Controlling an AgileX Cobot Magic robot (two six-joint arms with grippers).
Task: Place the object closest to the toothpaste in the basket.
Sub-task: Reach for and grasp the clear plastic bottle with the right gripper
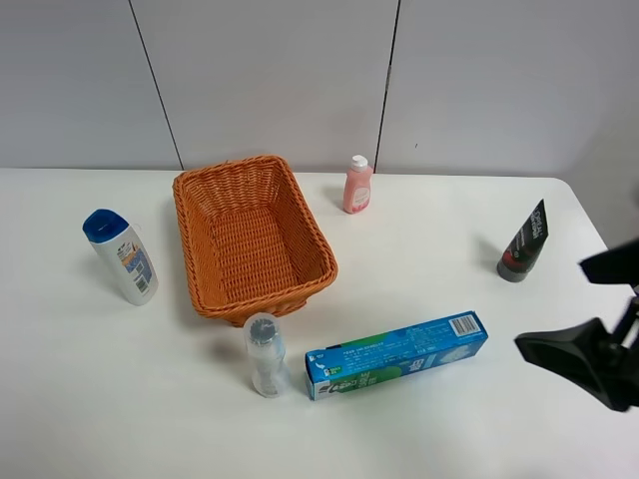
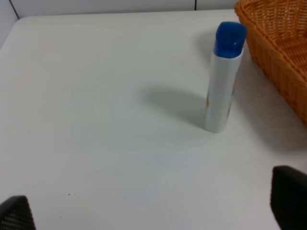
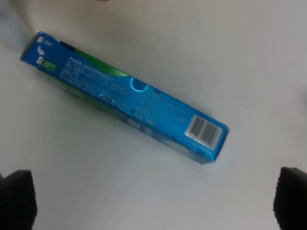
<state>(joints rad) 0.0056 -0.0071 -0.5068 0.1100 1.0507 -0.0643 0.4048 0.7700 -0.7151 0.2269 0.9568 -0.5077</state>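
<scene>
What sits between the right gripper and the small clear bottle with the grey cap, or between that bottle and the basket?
The blue toothpaste box lies flat between the right gripper and the small clear grey-capped bottle. Nothing visible separates that bottle from the orange wicker basket beside it.

Small bottle just left of toothpaste box; basket behind both.

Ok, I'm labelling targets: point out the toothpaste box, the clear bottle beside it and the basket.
toothpaste box (image 1: 396,355), exterior high view, middle of its top face.
clear bottle (image 1: 267,367), exterior high view, its body.
basket (image 1: 318,228), exterior high view, right rim.
</scene>
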